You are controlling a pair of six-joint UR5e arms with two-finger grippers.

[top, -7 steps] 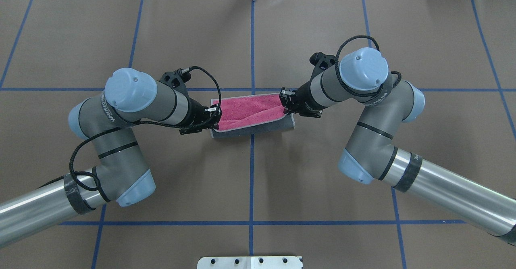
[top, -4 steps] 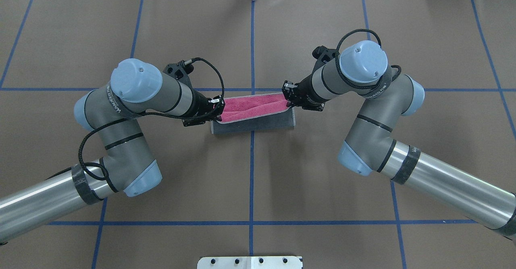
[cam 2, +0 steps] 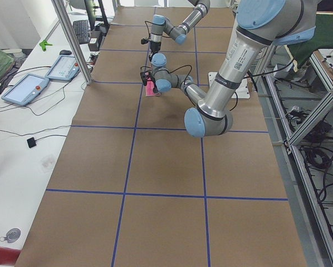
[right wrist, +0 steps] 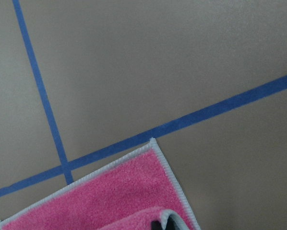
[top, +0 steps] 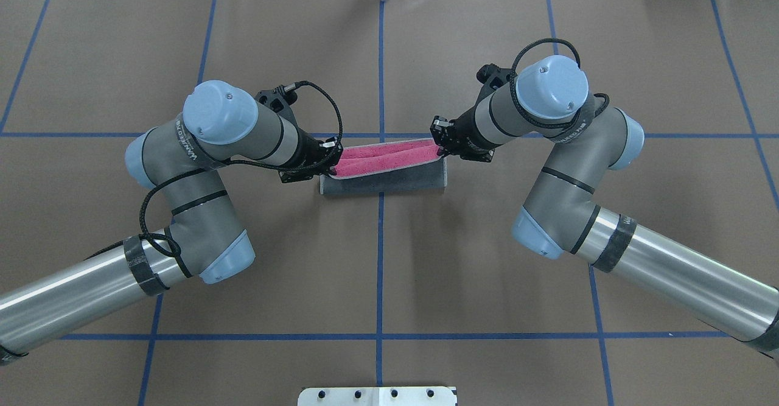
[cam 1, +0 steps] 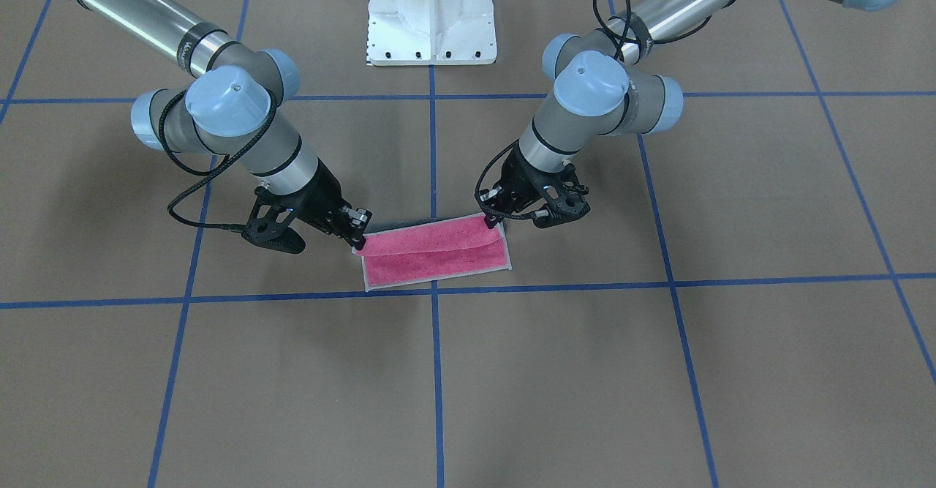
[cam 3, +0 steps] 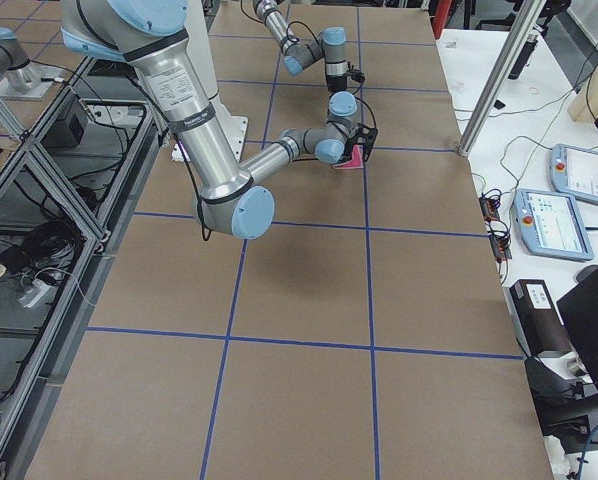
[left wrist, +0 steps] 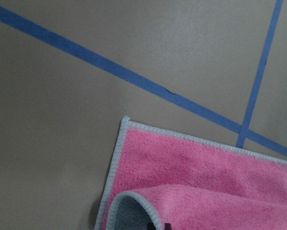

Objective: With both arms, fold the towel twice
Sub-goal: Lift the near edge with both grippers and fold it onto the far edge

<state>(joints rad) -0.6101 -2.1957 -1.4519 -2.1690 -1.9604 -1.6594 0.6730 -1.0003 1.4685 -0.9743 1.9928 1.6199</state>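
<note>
towel (top: 383, 181): straddling the blue centre line (top: 380, 260), robot-side half lifted, pink face up
left gripper (top: 330, 161): pinching one raised corner
right gripper (top: 439, 144): pinching the other corner
progress: looks like fold one is halfway, edges not matched yet
to do: lay it down, then the second fold

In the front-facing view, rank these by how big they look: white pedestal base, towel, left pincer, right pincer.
1. white pedestal base, though the top edge cuts it off
2. towel
3. left pincer and right pincer: they look alike, so I will not rank them
</note>
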